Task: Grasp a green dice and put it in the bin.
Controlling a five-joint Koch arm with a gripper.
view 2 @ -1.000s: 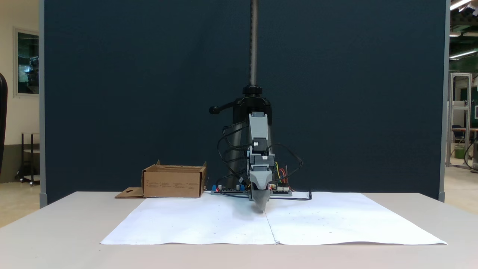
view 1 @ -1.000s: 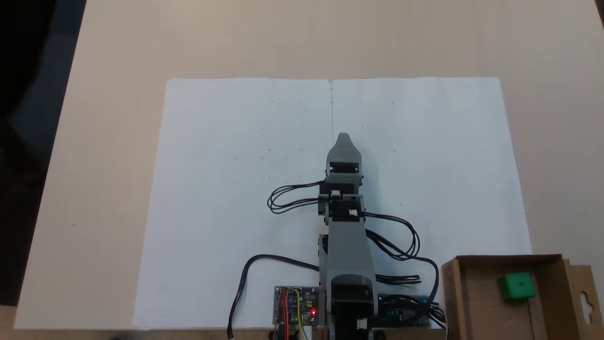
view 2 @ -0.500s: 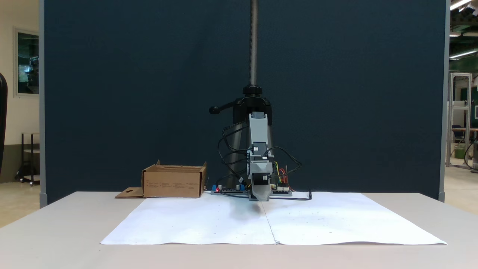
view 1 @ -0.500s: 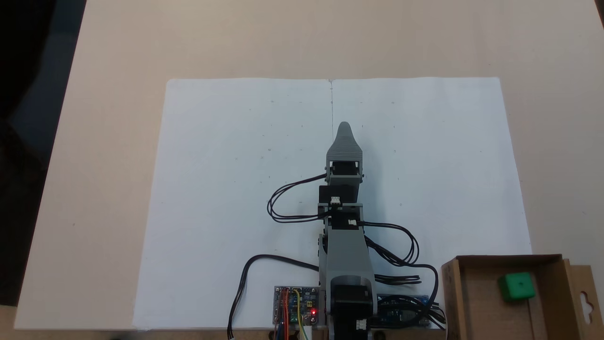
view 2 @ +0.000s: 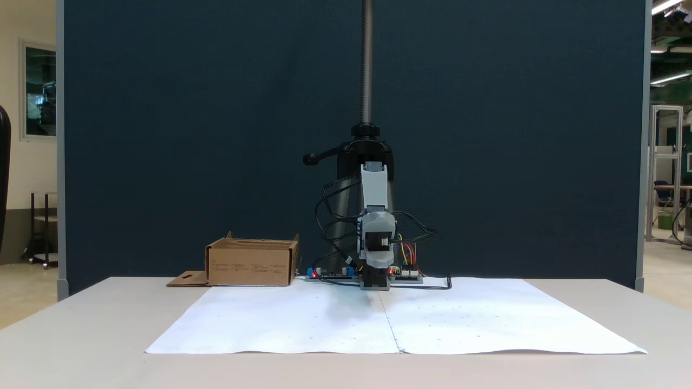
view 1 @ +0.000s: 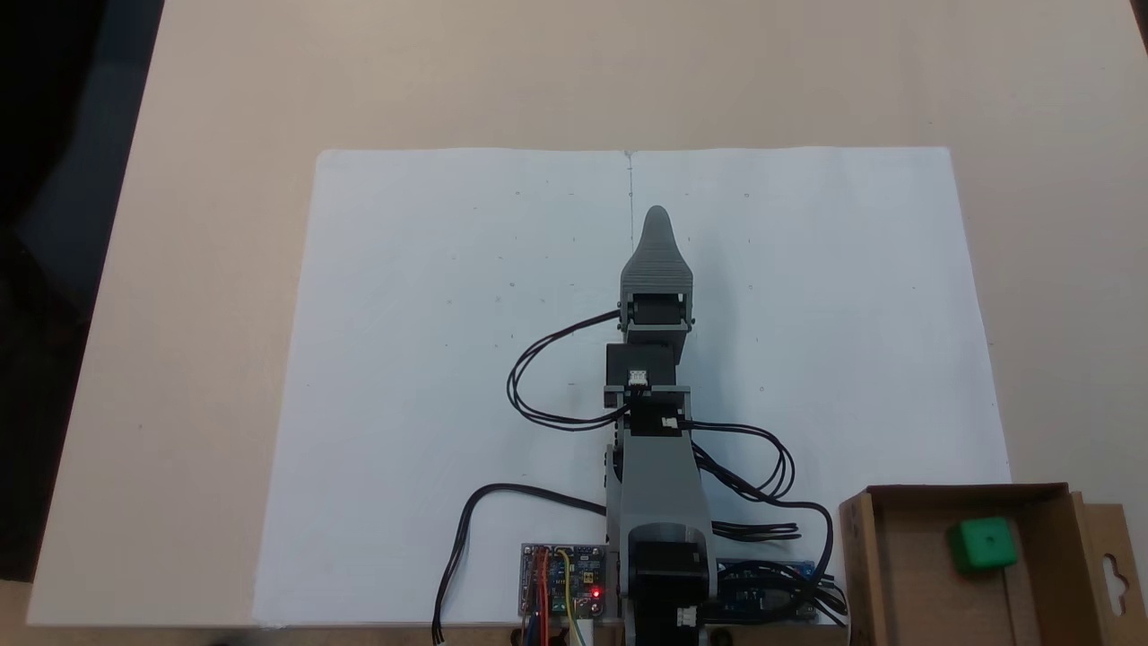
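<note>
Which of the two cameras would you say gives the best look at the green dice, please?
The fixed view looking down from above: there the green dice lies plainly on the floor of the bin. In the fixed view from the table's front, the bin's cardboard wall hides it.

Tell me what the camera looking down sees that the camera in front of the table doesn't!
Looking down: the green dice lying inside the bin.
From the front: the bin's outer wall, which hides the dice, plus the dark screen and the pole behind the arm.
Both: the white paper, the arm and its gripper, holding nothing.
</note>
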